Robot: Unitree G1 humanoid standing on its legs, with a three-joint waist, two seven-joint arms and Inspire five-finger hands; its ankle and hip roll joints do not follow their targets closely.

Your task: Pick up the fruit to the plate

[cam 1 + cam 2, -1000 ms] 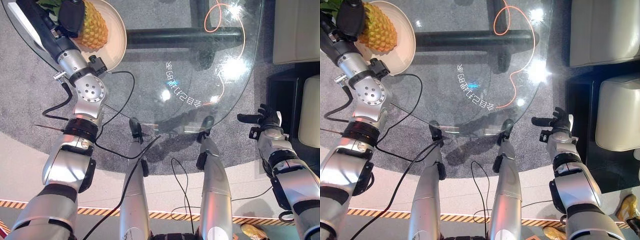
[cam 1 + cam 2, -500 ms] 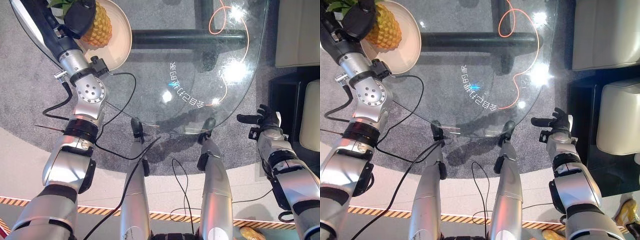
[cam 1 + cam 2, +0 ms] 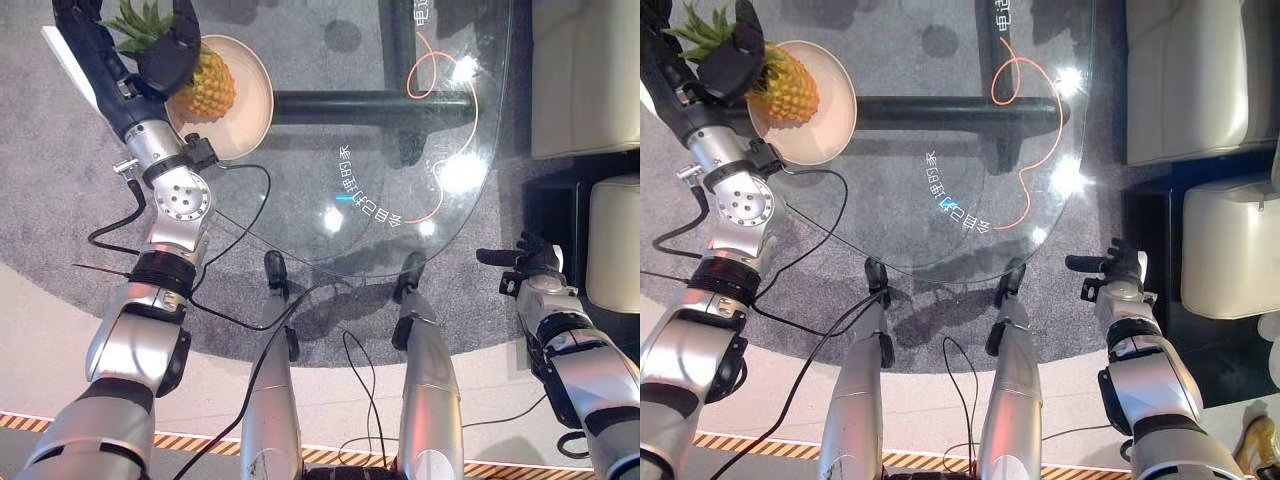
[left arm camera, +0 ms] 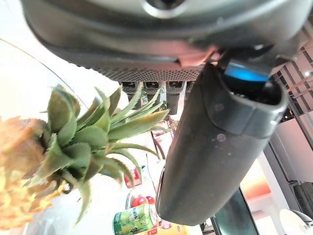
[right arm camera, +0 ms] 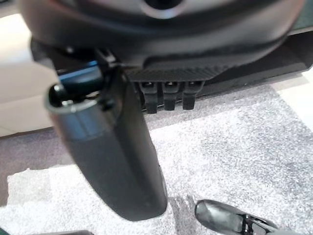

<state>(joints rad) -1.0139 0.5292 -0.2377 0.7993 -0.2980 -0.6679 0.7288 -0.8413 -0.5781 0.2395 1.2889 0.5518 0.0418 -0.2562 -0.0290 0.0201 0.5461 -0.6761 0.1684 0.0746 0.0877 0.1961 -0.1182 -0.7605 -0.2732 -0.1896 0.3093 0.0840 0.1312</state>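
A pineapple (image 3: pixel 212 90) stands upright on a cream plate (image 3: pixel 251 112) at the far left of the round glass table (image 3: pixel 350 160). My left hand (image 3: pixel 162 64) hovers over its leafy end, open. In the left wrist view the green crown (image 4: pixel 98 142) sits just past the straight thumb (image 4: pixel 220 147) and the fingers, which do not close on it. My right hand (image 3: pixel 530 260) hangs open off the table's right edge, low over grey carpet, with its thumb (image 5: pixel 112 147) straight.
An orange printed line loops on the glass near a black base bar (image 3: pixel 370 103). Pale cushioned seats (image 3: pixel 585 70) stand at the right. Grey carpet surrounds the table.
The camera has tilted, sliding the whole scene down in view. My left hand has loosened off the pineapple, whose green crown now shows. The right hand is as before.
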